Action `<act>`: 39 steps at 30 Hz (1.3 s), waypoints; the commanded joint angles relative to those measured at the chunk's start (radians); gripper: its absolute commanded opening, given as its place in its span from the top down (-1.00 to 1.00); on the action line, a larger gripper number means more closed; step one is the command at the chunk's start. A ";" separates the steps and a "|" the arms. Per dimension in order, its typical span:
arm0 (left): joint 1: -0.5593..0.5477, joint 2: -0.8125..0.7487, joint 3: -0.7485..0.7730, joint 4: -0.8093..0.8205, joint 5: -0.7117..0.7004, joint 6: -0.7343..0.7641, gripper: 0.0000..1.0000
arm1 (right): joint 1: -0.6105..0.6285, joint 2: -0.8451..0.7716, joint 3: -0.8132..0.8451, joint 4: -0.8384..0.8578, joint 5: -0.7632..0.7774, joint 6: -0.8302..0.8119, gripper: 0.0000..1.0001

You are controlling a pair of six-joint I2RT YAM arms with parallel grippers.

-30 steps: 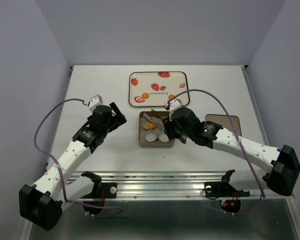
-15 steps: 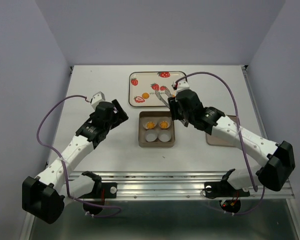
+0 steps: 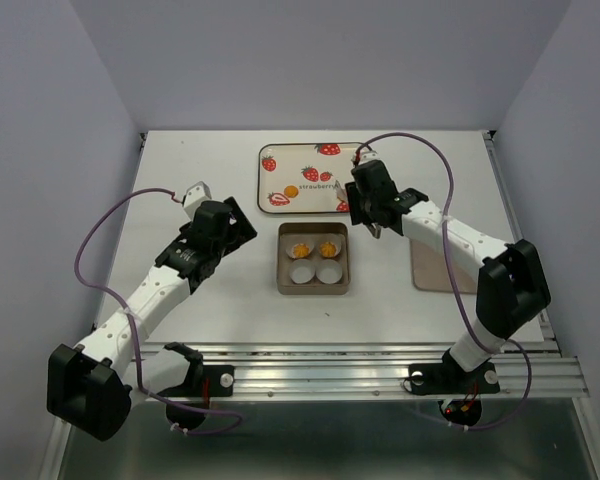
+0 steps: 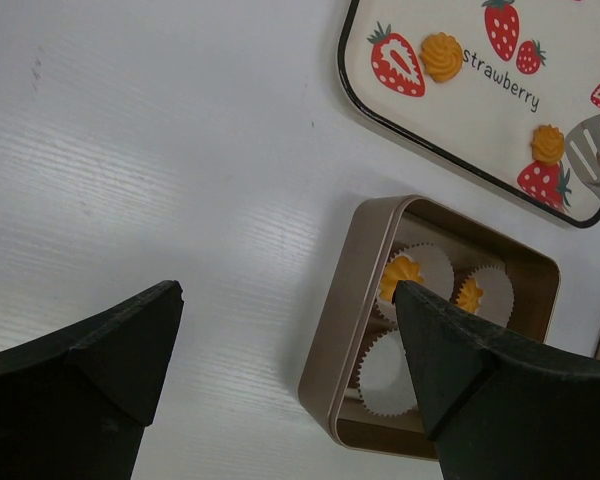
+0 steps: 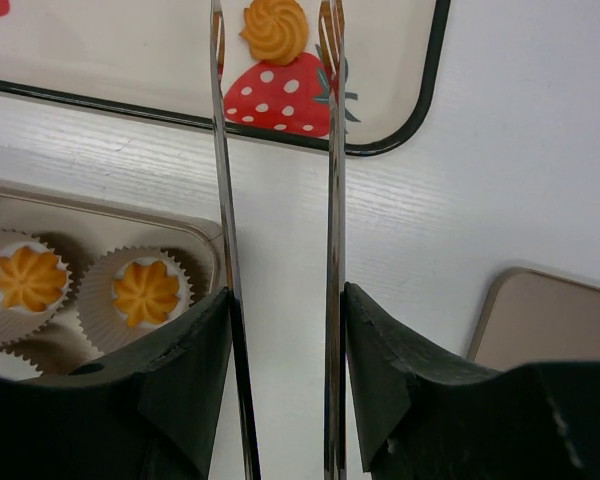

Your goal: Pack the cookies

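White table (image 3: 180, 170), finely grained, lies bare along its near and left parts, giving open room around the left arm. The left gripper (image 4: 285, 300) hangs there, left of the box, jaws spread wide and holding nothing. A tan square box (image 3: 314, 290) with rounded corners sits mid-table and holds four fluted paper cups (image 3: 300, 271). The two far cups each carry one of the swirled orange cookies (image 3: 300, 248). A flat tan lid (image 3: 435, 270) lies right of the box. The right arm extends to the tray (image 3: 300, 155), at its near-right corner. The right gripper (image 5: 285, 300) clamps thin metal tongs (image 5: 332, 150), blades apart, with a third cookie (image 5: 275, 28) between them. A fourth cookie (image 3: 292, 190) rests on the tray's left.
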 commanded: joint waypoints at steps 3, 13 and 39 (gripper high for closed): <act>0.004 0.002 0.037 0.004 -0.026 -0.003 -0.98 | -0.026 0.035 0.050 0.025 -0.039 -0.027 -0.05; 0.003 0.003 0.033 0.001 -0.023 -0.018 -0.98 | -0.026 0.072 0.045 0.032 -0.053 -0.038 -0.06; 0.003 0.016 0.056 -0.009 -0.036 -0.007 -0.98 | -0.026 0.123 0.077 0.029 -0.022 -0.036 0.11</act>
